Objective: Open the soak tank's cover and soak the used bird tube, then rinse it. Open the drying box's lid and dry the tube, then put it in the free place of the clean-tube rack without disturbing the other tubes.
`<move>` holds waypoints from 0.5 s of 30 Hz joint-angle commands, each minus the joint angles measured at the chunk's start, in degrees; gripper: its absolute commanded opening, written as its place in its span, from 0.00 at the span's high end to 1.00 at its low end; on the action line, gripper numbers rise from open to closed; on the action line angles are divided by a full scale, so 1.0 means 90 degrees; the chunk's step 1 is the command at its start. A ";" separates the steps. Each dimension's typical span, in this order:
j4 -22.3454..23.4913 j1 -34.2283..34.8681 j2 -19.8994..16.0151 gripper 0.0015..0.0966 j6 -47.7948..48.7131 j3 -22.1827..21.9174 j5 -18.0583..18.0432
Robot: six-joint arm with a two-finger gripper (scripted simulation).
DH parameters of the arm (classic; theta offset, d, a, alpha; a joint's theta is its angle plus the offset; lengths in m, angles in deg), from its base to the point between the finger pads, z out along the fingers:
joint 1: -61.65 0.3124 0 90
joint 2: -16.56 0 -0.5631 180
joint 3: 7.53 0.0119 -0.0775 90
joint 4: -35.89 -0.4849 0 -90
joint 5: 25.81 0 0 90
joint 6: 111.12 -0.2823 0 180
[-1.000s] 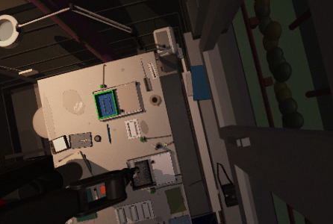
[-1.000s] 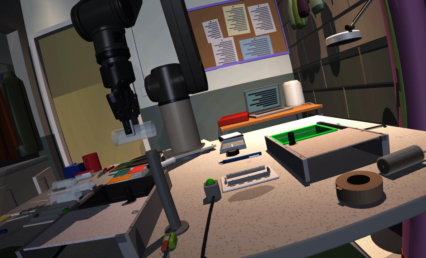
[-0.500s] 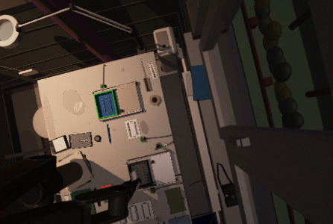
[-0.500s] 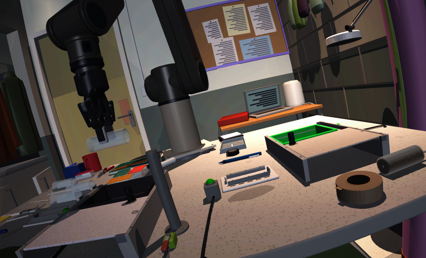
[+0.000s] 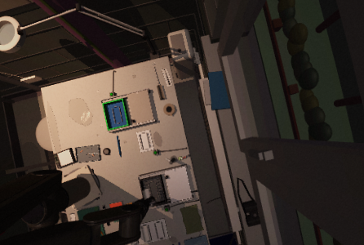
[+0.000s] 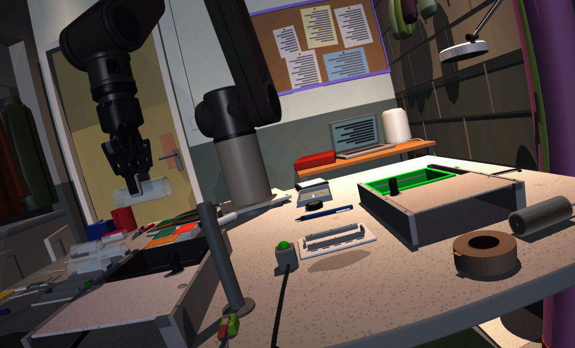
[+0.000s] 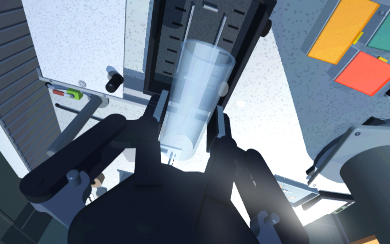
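Note:
The clear bird tube [image 6: 142,191] [image 7: 193,97] hangs level in the air at the near end of the table, above and behind the drying box [image 6: 151,259] [image 5: 165,185]. The drying box's lid [image 6: 108,303] is slid aside and its dark inside [image 7: 202,39] shows. The clean-tube rack [image 6: 90,257] lies beside the box with clear tubes in it. The soak tank [image 6: 436,190] [image 5: 129,110] stands farther along the table with its cover slid back and its green-rimmed well showing. My gripper [image 6: 135,187] [image 7: 190,118] is closed around the tube's middle.
A red mug [image 6: 124,218] and coloured pads [image 6: 173,229] [image 7: 366,72] lie behind the drying box. A grey post [image 6: 220,255] stands by its lid. A green button box [image 6: 286,255], a small tray [image 6: 337,240], a tape roll [image 6: 484,253] and a brush roller [image 6: 540,215] lie along the table.

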 commanded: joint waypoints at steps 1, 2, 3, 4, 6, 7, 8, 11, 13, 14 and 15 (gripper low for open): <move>0.0000 0.0000 -0.0043 0.93 0.0000 0.0016 -0.0056; 0.0000 0.0000 -0.0093 0.93 0.0001 0.0033 -0.0122; 0.0000 -0.0001 -0.0155 0.93 0.0001 0.0054 -0.0202; 0.0000 -0.0001 -0.0226 0.93 0.0001 0.0076 -0.0294; 0.0000 -0.0002 -0.0396 0.93 0.0001 0.0124 -0.0508; 0.0000 -0.0002 -0.0490 0.93 0.0002 0.0147 -0.0625; 0.0000 -0.0003 -0.0587 0.93 0.0002 0.0169 -0.0743; 0.0000 -0.0003 -0.0872 0.93 0.0002 0.0220 -0.1079; 0.0000 -0.0004 -0.1030 0.93 0.0002 0.0240 -0.1261; 0.0000 -0.0004 -0.1093 0.93 0.0002 0.0247 -0.1333; 0.0000 -0.0004 -0.1144 0.93 0.0002 0.0252 -0.1390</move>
